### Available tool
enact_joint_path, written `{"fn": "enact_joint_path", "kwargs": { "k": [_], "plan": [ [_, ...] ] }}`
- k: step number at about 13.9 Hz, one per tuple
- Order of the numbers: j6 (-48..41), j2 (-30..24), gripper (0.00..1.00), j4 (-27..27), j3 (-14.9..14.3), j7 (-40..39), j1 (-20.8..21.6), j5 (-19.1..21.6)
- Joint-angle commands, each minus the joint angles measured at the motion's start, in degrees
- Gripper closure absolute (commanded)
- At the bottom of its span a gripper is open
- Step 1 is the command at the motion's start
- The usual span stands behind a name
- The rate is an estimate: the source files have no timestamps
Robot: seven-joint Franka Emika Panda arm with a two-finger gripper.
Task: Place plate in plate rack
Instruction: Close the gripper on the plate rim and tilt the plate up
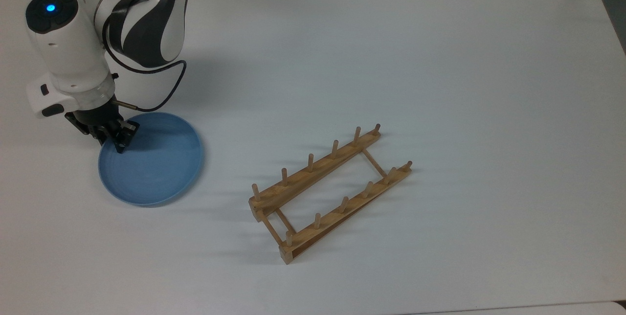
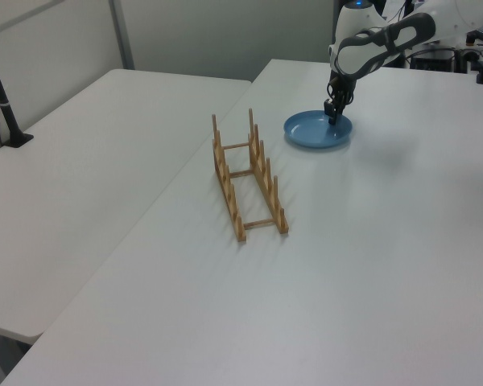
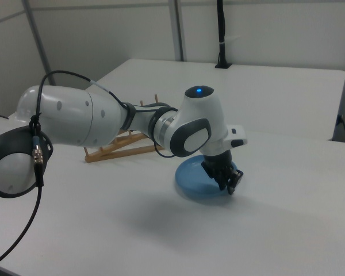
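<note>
I see gripper (image 1: 119, 143) down at plate (image 1: 156, 168) rim, about 10 o'clock edge in top view. Finger state: closing. Rack (image 1: 330, 192) well apart, empty, on table (image 1: 391, 60).

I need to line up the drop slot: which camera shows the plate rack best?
The top view: the whole plate rack lies unobstructed, both rails, pegs and crossbars separate. The left view shows it whole too, but end-on, so pegs overlap. In the right view the arm hides most of it; part of its rails pokes out.
</note>
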Motion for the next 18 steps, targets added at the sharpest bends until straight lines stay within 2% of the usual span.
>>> {"fn": "enact_joint_path", "kwargs": {
  "k": [1,2,6,11,12,15,18],
  "plan": [
    [1.0,0.2,0.71,0.3,-1.0,-1.6,0.6,3.0],
    [1.0,0.1,0.77,0.3,-1.0,-1.6,0.6,3.1],
    [0.9,-1.4,0.92,0.4,-1.1,-1.6,0.6,4.7],
    [1.1,-5.9,0.95,0.8,-2.3,-6.5,0.5,10.6],
    [1.1,-7.2,0.95,2.6,-2.6,-7.5,0.5,11.9],
    [6.4,-11.6,0.95,3.7,-2.7,-10.7,1.9,12.1],
    [9.6,-15.8,0.95,3.8,-4.1,-16.0,6.8,11.3]
  ]
}}
